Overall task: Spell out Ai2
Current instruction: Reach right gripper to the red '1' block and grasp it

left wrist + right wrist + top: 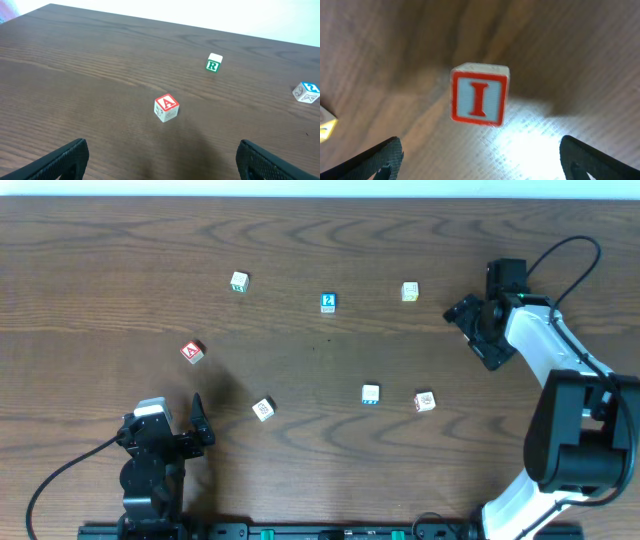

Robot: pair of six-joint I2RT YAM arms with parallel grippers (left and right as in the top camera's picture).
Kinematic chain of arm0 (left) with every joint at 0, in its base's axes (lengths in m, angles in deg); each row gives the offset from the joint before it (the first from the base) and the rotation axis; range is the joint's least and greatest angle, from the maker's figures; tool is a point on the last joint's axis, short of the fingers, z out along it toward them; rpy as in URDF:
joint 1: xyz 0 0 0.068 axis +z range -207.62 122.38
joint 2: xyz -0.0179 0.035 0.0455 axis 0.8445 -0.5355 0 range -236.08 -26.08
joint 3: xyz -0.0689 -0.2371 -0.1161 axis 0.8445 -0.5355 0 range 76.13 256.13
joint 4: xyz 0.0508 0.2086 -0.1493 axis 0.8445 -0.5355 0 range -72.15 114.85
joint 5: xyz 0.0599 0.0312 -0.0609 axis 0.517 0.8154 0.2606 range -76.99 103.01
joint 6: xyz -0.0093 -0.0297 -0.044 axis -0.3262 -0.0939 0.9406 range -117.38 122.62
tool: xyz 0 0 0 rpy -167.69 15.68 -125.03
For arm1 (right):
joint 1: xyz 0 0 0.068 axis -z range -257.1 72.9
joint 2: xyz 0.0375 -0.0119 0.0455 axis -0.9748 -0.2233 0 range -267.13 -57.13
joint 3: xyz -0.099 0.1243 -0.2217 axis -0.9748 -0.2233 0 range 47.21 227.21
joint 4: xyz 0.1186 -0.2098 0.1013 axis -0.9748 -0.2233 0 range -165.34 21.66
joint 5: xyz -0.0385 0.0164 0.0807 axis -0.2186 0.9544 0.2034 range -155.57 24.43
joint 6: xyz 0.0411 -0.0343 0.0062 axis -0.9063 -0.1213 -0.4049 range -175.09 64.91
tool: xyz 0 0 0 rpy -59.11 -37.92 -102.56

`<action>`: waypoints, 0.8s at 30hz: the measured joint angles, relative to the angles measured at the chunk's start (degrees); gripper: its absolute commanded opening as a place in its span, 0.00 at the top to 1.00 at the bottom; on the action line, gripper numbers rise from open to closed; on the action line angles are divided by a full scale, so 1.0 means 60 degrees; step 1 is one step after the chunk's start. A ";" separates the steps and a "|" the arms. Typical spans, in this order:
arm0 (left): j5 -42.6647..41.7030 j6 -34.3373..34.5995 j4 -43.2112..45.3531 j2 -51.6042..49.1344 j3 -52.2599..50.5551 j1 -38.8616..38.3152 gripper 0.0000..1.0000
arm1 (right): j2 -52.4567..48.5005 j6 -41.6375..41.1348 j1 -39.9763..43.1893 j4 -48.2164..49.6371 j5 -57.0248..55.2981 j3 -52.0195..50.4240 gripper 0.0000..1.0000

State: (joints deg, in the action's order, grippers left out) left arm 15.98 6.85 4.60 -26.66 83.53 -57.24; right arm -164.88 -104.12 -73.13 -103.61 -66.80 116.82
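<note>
The red A block [192,352] lies at the left of the table; in the left wrist view [166,108] it sits ahead of my open, empty left gripper [162,162], which is raised above the table near the front edge [168,422]. The blue 2 block [328,302] is at the back centre and also shows at the right edge of the left wrist view [306,92]. The red I block [480,95] lies on the table just ahead of my open, empty right gripper [480,160]. In the overhead view the right gripper [474,335] hides it.
A green R block [239,281] is at the back left. A yellowish block [410,291] is left of the right gripper. Three more blocks lie in the front middle [263,409], [370,394], [425,401].
</note>
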 measured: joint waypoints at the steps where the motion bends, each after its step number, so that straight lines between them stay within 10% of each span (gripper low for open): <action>1: 0.0000 0.0004 -0.0004 0.0000 0.0000 0.0000 0.05 | 0.0000 0.0033 0.0004 0.0120 -0.0007 0.0000 0.03; 24: 0.0000 0.0004 0.0000 0.0000 0.0000 0.0000 0.05 | -0.0714 0.0579 0.0463 0.0623 -0.0084 0.0033 0.35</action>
State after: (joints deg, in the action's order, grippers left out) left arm 15.98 6.87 4.60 -26.66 83.53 -57.24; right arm -169.16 -100.65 -70.36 -99.87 -67.31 117.01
